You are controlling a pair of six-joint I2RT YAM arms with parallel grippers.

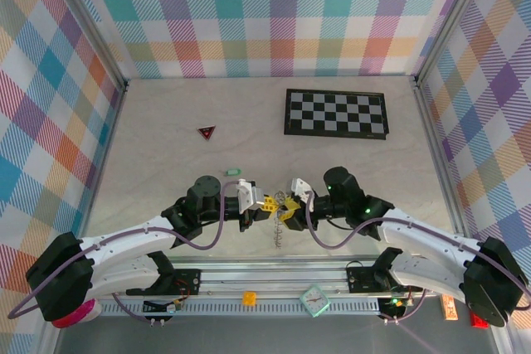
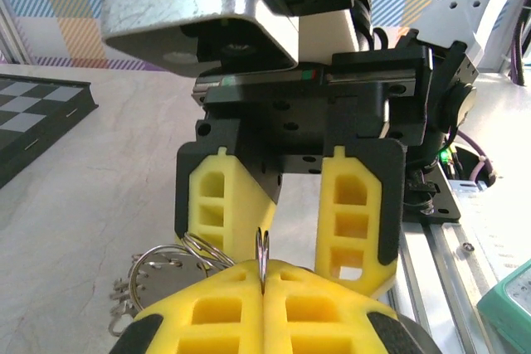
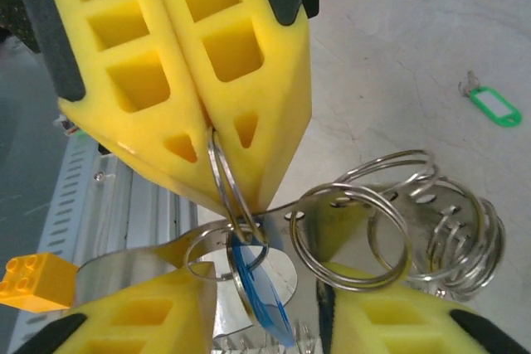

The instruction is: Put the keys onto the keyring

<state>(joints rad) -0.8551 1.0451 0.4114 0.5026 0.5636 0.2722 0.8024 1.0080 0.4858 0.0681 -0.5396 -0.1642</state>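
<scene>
Far out at eleven o'clock from the two meeting grippers lies a small dark red triangle (image 1: 207,131), well apart from the work. Nearer, also at eleven o'clock, the tiny key with the mint-green plastic head (image 1: 233,172) lies loose on the pale table (image 1: 166,155), not yet on anything. The left gripper (image 2: 264,283) is clenched, its yellow cut-out pads (image 2: 216,312) pressed flat together on one thin wire loop of the grey metal keyring (image 3: 390,213). The keyring's bundle of loops and short silvery chain sit just beside the pads, near the table's six o'clock edge. The tiny key with the blue translucent head (image 3: 259,292) hangs at that pinched loop; whether it is threaded right through I cannot tell. Facing it nose to nose, the right gripper (image 2: 286,246) stands with its jaws apart, gripping nothing, the blue key in the gap between them.

To my eye the step is working the blue key round the loop. That wants the left grip rock-steady, the right jaws closing on the key's head and not the wire, then small turns along the coil.

Room is tight: the fingers nearly touch, and the aluminium rail (image 1: 274,275) with a yellow toy brick (image 1: 249,297) sits close at six o'clock. Open table lies toward twelve o'clock; the black-and-white checkerboard (image 1: 336,113) is at one o'clock, well apart
</scene>
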